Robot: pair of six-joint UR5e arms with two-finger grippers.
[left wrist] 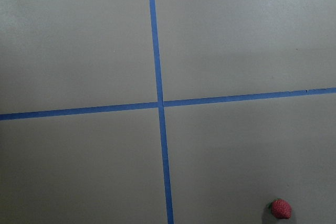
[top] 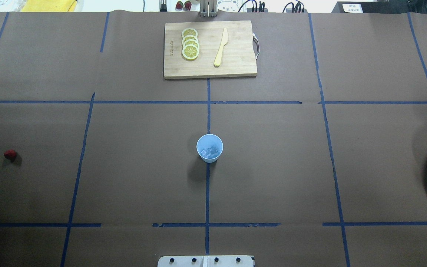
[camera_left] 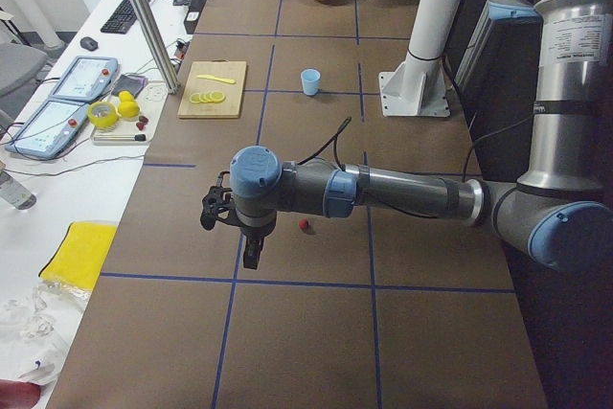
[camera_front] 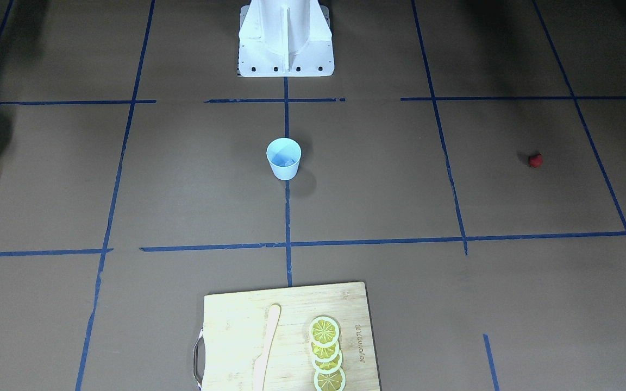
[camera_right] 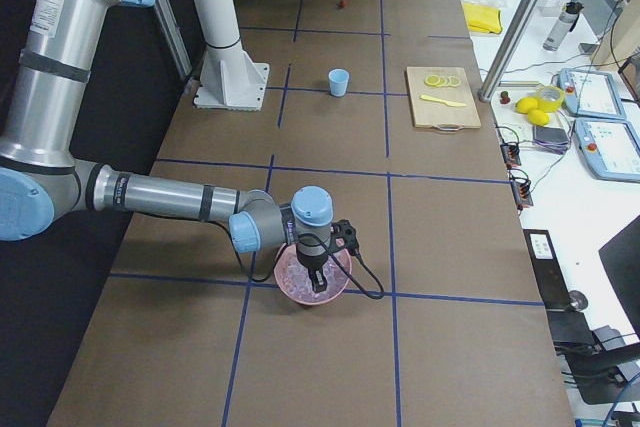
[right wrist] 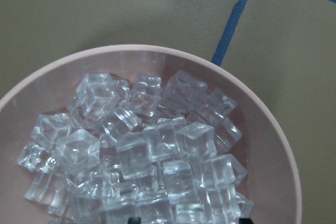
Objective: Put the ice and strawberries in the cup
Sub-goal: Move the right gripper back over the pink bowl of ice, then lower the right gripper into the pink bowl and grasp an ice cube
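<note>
1. Cup point(top: 209, 160): light blue, upright at mid-table on the centre tape line, standing alone.
2. Ice point(top: 210, 152): a few clear cubes at the bottom of the cup. The main stock is heaped in a pink bowl point(right wrist: 47, 93) on the robot's right, well apart from the cup.
3. Strawberry point(top: 10, 154): one red berry on the bare table point(top: 143, 178), far out on the robot's left and well apart from the cup.
4. Left gripper point(camera_left: 251, 261): points down above the table, near the strawberry but not over it. The wrist cam catches the berry only in its bottom-right corner. Fingers aren't in that cam, so can't tell whether they're apart or together.
5. Right gripper point(camera_right: 318, 285): points down over the bowl, directly above the cubes. Finger spacing can't be told, nor any contact w/ the ice.
6. Other items: cutting board point(top: 235, 68) at the far side of the table, w/ a row of overlapping lemon slices point(top: 190, 43) and a pale knife point(top: 221, 48) beside them.
</note>
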